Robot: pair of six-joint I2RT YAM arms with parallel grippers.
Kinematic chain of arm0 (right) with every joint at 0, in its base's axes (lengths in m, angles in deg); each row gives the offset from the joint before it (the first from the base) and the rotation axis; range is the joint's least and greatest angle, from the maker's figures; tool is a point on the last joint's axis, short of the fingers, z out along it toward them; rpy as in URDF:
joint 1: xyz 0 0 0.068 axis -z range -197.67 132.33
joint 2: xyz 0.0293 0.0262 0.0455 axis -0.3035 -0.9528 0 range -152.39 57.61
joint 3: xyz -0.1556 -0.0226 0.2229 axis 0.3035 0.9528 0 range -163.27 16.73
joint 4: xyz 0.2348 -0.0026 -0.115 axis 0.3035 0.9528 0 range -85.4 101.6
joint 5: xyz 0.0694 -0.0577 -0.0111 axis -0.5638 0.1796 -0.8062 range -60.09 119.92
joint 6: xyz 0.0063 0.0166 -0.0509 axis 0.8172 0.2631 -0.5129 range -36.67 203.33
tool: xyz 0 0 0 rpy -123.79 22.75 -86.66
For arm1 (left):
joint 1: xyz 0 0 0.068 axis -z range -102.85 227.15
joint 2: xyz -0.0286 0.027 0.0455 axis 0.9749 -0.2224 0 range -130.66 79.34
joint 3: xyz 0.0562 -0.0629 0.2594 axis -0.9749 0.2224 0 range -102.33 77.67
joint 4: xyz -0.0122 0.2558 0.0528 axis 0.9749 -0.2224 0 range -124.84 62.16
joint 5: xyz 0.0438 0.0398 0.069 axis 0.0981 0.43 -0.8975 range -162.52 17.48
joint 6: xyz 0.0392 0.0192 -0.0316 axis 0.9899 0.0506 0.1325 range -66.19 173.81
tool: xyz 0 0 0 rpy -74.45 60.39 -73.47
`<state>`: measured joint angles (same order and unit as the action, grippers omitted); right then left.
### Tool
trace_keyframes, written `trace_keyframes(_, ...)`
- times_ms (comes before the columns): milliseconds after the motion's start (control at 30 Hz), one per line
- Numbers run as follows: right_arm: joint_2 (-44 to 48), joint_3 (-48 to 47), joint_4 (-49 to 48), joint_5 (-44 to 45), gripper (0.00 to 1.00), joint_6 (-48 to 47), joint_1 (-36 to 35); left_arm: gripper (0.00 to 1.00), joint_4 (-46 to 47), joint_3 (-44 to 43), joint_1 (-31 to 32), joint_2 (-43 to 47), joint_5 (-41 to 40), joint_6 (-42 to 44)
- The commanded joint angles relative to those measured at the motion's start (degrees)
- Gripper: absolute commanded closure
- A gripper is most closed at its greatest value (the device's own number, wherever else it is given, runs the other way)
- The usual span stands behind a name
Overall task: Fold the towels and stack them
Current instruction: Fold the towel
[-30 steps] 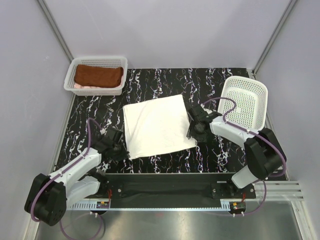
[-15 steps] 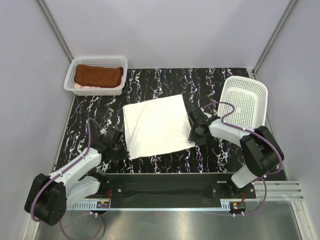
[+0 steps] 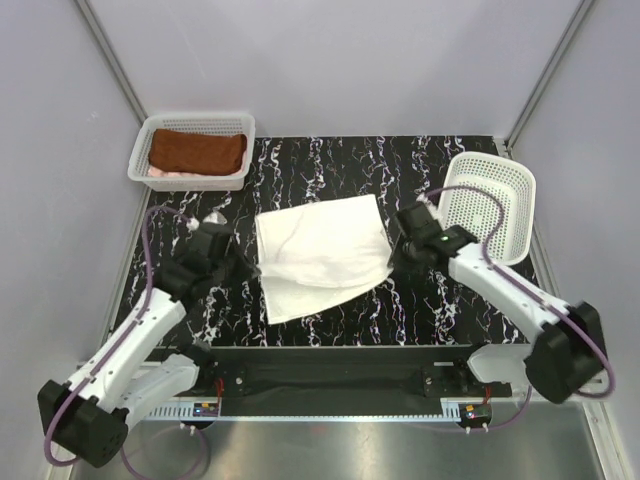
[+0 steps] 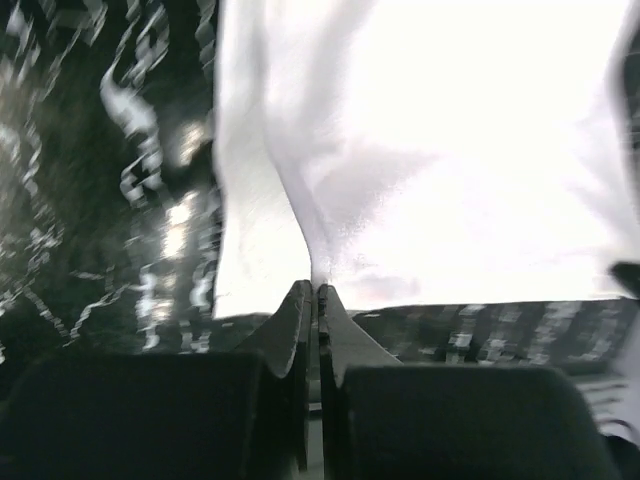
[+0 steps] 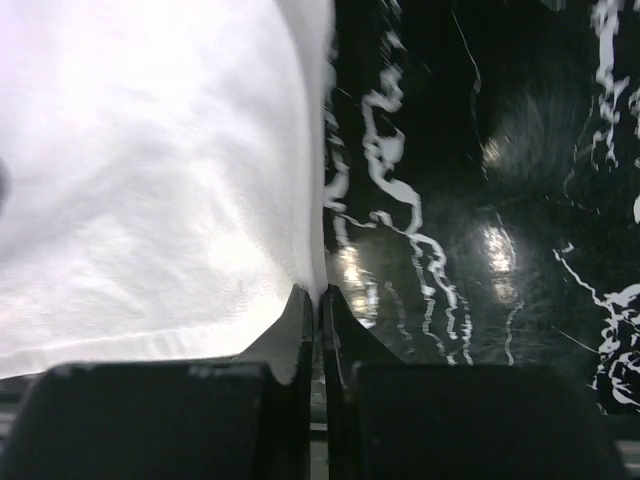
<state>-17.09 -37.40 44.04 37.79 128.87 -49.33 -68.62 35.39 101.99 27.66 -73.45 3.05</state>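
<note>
Your left gripper (image 4: 315,290) and right gripper (image 5: 320,292) clamp an edge of the white cloth towel (image 3: 325,250), centre of the black marbled table (image 3: 330,165); move unevenly and a corner could slip, skewing the fold.

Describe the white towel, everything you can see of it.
The white towel is a plain, soft cloth, roughly square, lying on the black marbled table between the two arms. It is not flat. Its left edge is pinched in the shut left claw and its right edge in the shut right claw, and creases run across it between them. Nothing else touches it.
</note>
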Motion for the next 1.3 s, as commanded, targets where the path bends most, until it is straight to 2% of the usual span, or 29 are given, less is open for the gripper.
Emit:
trace_keyframes(0, 9.99, -9.05, 7.14, 4.78, 1.00, -0.45, 0.19, 1.00, -5.01, -11.38, 0.12, 2.72, -0.58, 1.72)
trace_keyframes(133, 17.55, -13.72, 7.06, 5.47, 1.00, -0.72, 0.19, 1.00, -7.04, -19.74, 0.21, 2.73, 4.17, 1.37)
trace_keyframes(200, 18.89, -15.91, 8.37, 6.44, 1.00, -1.24, 0.19, 1.00, -7.30, -21.08, 0.21, 2.73, 6.20, 1.54)
trace_keyframes(333, 18.27, -13.21, 9.69, 4.61, 1.00, 0.51, 0.19, 1.00, -2.75, -12.76, 0.56, 4.82, 12.08, -0.46)
trace_keyframes(367, 18.79, -9.80, 8.73, 4.08, 1.00, 1.91, 0.28, 1.00, 1.10, -6.21, 0.82, 5.53, 15.14, -1.35)
trace_keyframes(467, 20.90, -2.94, 2.78, 0.83, 1.00, 3.41, 0.19, 1.00, 9.27, 4.27, 1.18, 7.82, 19.28, -4.60)
trace_keyframes(567, 19.86, -1.07, -0.93, -1.28, 1.00, 1.76, 0.19, 1.00, 11.33, 6.42, 1.09, 7.04, 18.61, -4.96)
trace_keyframes(667, 15.39, -3.96, 2.28, 2.39, 0.83, 1.13, 0.19, 1.00, 9.15, 2.31, 1.00, 3.27, 14.66, -1.89)
trace_keyframes(700, 14.06, -4.92, 3.79, 6.06, 0.69, 1.48, 0.28, 1.00, 7.74, -1.28, 1.00, 0.82, 13.16, -0.32)
trace_keyframes(733, 12.83, -6.67, 5.28, 7.49, 0.64, 1.57, 0.20, 1.00, 6.42, -2.79, 1.00, -0.43, 12.01, 0.66)
trace_keyframes(900, 8.17, -9.06, 8.02, 9.00, 0.61, -0.97, 0.19, 1.00, 5.09, -6.14, -0.23, -5.17, 6.73, 3.12)
trace_keyframes(1033, 5.18, -8.89, 6.79, 6.36, 0.57, -2.56, 0.19, 1.00, 7.63, -5.36, -2.69, -6.76, 7.95, 3.91)
trace_keyframes(1100, 3.51, -8.89, 6.96, 6.45, 0.51, -2.74, 0.20, 1.00, 8.52, -5.62, -3.39, -7.90, 8.57, 4.35)
trace_keyframes(1267, 2.10, -12.92, 9.60, 10.22, 0.43, -0.37, 0.19, 1.00, 8.78, -6.67, -3.75, -9.23, 8.66, 5.59)
